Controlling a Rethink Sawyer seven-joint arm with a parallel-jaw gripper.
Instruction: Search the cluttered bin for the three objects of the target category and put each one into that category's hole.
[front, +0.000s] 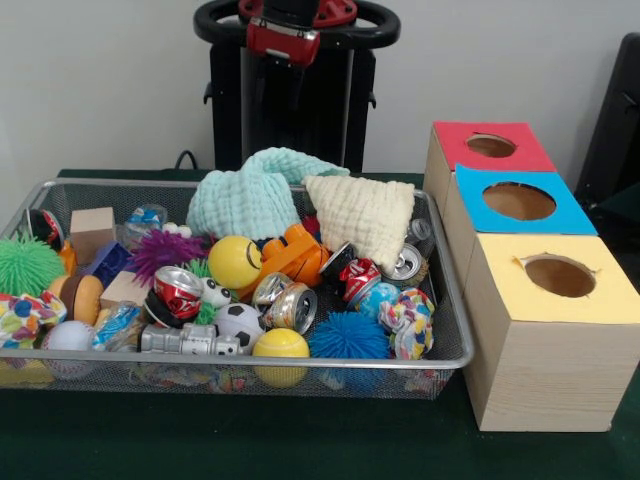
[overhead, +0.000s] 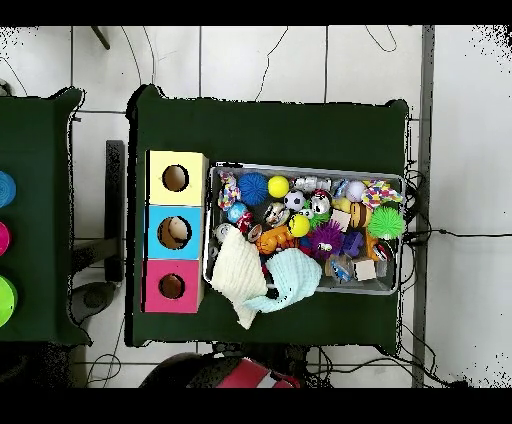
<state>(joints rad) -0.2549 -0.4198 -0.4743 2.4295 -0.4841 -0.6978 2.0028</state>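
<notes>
A wire mesh bin (front: 440, 300) (overhead: 300, 168) holds a jumble of toys. Crushed drink cans lie among them: a red one (front: 178, 290), a silver one (front: 291, 306) and another (front: 408, 262) by the right wall. A mint cloth (front: 252, 195) (overhead: 293, 278) and a cream cloth (front: 362, 212) (overhead: 238, 272) drape over the bin's far side. Right of the bin stand three wooden boxes with round holes: red-topped (front: 491, 146) (overhead: 171, 286), blue-topped (front: 518, 201) (overhead: 175, 232) and yellow-topped (front: 560, 276) (overhead: 176, 178). Only a red and black part of the arm (front: 283, 38) shows, drawn back above the pedestal.
Also in the bin are a yellow ball (front: 234, 261), a football-patterned ball (front: 238, 322), a blue spiky ball (front: 348, 337), a green spiky ball (front: 27, 264), wooden blocks (front: 92, 230) and an orange toy (front: 296, 255). The dark green tablecloth (front: 300, 440) lies under everything.
</notes>
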